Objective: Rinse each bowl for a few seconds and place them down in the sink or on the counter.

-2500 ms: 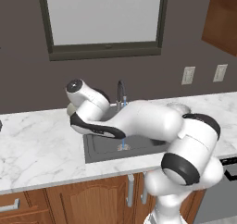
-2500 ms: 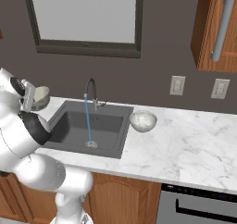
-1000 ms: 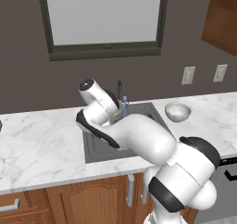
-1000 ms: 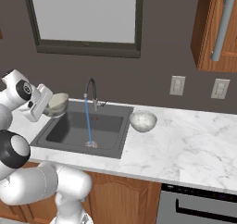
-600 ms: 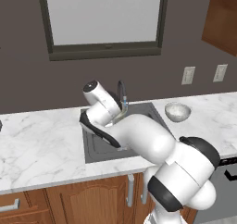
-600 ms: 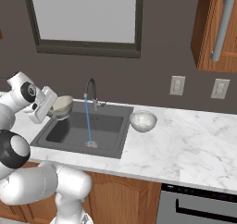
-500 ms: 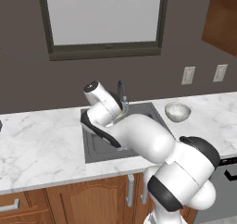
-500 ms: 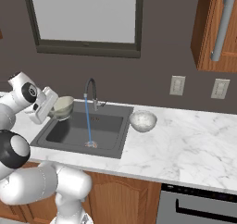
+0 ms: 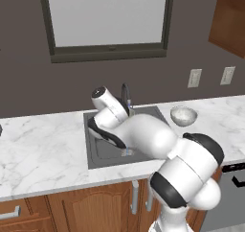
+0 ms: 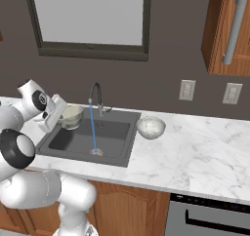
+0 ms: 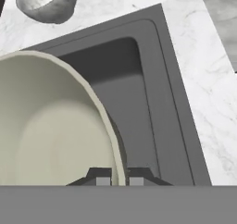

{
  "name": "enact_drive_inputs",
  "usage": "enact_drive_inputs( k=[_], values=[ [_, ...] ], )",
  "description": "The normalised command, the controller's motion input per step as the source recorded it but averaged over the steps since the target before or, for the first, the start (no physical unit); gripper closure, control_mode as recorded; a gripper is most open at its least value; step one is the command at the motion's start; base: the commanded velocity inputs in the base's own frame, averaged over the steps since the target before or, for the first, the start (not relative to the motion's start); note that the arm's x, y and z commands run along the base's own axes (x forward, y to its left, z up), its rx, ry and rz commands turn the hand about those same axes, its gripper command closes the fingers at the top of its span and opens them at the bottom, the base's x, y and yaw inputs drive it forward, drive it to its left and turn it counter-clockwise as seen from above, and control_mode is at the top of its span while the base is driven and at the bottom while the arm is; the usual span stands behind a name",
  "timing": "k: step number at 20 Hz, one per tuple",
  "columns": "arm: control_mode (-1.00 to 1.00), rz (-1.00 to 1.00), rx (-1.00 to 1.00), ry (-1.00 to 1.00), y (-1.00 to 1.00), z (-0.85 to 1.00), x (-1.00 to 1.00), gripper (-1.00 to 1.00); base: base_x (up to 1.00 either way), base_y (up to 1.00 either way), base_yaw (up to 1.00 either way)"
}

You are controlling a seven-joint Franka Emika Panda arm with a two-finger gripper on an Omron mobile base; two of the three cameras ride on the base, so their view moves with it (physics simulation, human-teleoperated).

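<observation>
My gripper point(image 10: 63, 116) is shut on the rim of the olive-beige bowl point(image 10: 72, 115), which it holds tilted over the left rear of the sink point(image 10: 78, 142). In the hand view the bowl's cream inside point(image 11: 51, 135) spreads across the left, and its rim runs between the two fingertips of the gripper point(image 11: 115, 180). A thin blue water stream point(image 10: 92, 127) falls from the faucet point(image 10: 96, 96) just right of the bowl, not touching it. The whitish-grey marbled bowl point(image 10: 151, 127) sits upright on the counter point(image 10: 195, 147) right of the sink; it is also in sight as the bowl point(image 9: 183, 115) and the bowl point(image 11: 46, 3).
The arm's white links point(image 9: 143, 135) arch over the sink point(image 9: 103, 152) and hide much of it. A window frame point(image 10: 93, 49) runs along the dark wall behind the faucet. Marble counter point(image 9: 38, 149) stretches left of the sink, with wooden cabinets point(image 9: 95, 207) below.
The arm has swung the olive-beige bowl from beyond the sink's left edge rightward toward the water stream. The marbled bowl has stayed put.
</observation>
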Motion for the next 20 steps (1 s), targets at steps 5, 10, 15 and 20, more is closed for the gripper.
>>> enact_drive_inputs(
  k=[5, 10, 15, 20],
  values=[
    [-1.0, -0.03, 0.0, 0.0, 0.0, -0.25, 0.28, 1.0, 0.0, 0.0, 0.0],
    [-1.0, -0.03, 0.0, 0.0, 0.0, -0.21, 0.25, 1.0, 0.0, 0.0, 0.0],
    [-1.0, -0.03, 0.0, 0.0, 0.0, -0.21, 0.23, 1.0, 0.0, 0.0, 0.0],
    [-1.0, -0.03, 0.0, 0.0, 0.0, -0.23, 0.29, 1.0, 0.0, 0.0, 0.0]
  ],
)
